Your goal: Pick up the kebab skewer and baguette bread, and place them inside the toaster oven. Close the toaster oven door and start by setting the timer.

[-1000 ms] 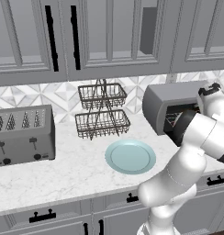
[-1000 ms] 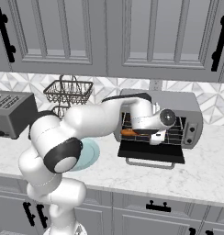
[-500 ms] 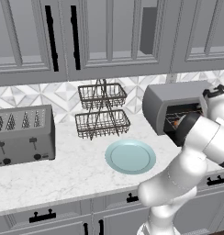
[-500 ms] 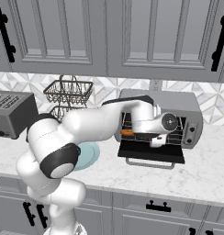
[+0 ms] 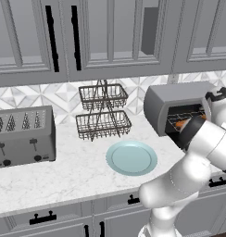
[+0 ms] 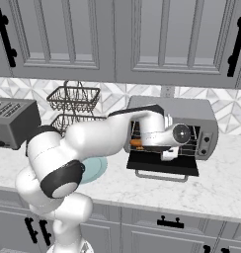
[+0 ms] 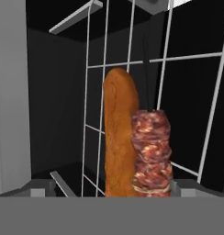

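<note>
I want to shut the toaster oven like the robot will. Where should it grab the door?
Probably at the handle bar along the front edge of the toaster oven door. The door lies flat and open, so come from below the bar and swing it up.

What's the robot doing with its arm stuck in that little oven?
The robot is putting food in the toaster oven. Its pincer is open, reaching in at the oven's mouth. The baguette and the kebab skewer lie side by side on the wire rack inside. The oven door hangs open, and the plate sits on the counter.
</note>
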{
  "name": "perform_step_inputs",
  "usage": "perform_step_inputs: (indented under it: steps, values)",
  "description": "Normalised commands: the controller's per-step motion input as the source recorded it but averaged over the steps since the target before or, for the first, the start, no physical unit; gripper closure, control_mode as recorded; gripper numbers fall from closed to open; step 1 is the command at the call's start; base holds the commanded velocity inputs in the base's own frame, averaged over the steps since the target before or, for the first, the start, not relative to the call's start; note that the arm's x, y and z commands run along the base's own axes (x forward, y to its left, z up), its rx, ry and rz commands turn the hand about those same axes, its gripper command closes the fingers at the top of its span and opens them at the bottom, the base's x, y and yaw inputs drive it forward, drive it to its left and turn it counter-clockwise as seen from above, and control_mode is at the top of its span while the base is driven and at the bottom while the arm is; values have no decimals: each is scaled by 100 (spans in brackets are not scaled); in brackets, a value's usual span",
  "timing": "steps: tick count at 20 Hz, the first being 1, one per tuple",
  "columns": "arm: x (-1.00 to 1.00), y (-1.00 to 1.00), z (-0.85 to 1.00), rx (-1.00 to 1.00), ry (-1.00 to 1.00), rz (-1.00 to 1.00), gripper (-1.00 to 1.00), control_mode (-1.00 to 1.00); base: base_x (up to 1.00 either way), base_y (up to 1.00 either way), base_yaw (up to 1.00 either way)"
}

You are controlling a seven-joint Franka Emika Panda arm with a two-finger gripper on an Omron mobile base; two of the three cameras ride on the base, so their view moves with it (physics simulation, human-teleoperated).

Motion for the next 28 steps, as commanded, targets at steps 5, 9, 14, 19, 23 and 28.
perform_step_inputs:
  steps: [5,9,14,19,23,28]
  values:
    - [0,0,1,0,0,0,-100,-100,0,0,0]
    - [-29,0,47,0,-1,0,-100,-100,0,0,0]
    - [-49,0,31,-1,8,1,-100,-100,0,0,0]
    - [-34,0,6,-14,38,10,-100,-100,0,0,0]
    - [-31,0,0,-18,38,13,-100,-100,0,0,0]
    - [-37,0,-10,-17,33,12,-100,-100,0,0,0]
